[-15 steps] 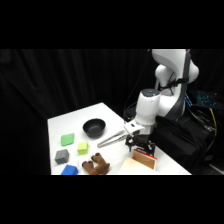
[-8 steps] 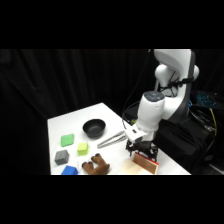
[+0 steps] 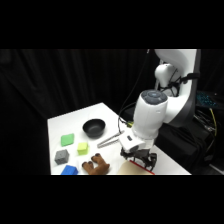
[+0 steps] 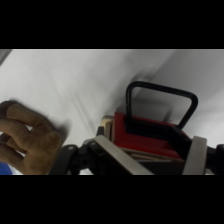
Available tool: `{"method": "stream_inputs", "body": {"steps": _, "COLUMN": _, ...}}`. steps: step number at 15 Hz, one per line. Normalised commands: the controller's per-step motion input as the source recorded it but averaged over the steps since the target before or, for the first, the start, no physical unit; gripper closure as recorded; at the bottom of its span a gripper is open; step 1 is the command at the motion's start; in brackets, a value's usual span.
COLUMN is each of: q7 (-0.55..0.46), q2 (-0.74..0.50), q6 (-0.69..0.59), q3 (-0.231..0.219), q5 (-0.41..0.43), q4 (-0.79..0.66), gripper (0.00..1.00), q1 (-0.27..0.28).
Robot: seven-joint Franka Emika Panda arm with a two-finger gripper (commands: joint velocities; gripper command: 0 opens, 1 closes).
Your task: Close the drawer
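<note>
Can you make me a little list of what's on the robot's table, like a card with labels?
bowl: black bowl near the middle of the table
blocks: green, yellow-green, grey, blue
toy: brown bear at the front edge
tongs: metal tongs beside the bowl
drawer: red-trimmed drawer with its black loop handle, right under the gripper

A black bowl (image 3: 94,127) sits on the white counter (image 3: 67,122). Nearer the front lie a green block (image 3: 67,139), a yellow-green block (image 3: 82,148), a grey block (image 3: 62,156) and a blue block (image 3: 69,170). A brown toy bear (image 3: 96,165) lies beside the blue block. Metal tongs (image 3: 111,140) rest near the bowl.
</note>
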Motion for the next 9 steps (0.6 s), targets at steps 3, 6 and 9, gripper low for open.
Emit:
{"method": "stream_inputs", "body": {"steps": 3, "q7": 0.09, "q2": 0.02, "q6": -0.28, "q3": 0.021, "q5": -0.110, "q4": 0.31, "gripper": 0.00, "q1": -0.044}}
{"method": "stream_inputs", "body": {"steps": 6, "q7": 0.11, "q2": -0.18, "q6": -0.37, "q3": 0.008, "q5": -0.115, "q4": 0.18, "gripper": 0.00, "q1": -0.058}}
{"method": "stream_inputs", "body": {"steps": 9, "q7": 0.20, "q2": -0.39, "q6": -0.55, "q3": -0.025, "q5": -0.177, "q4": 0.05, "gripper": 0.00, "q1": -0.032}}
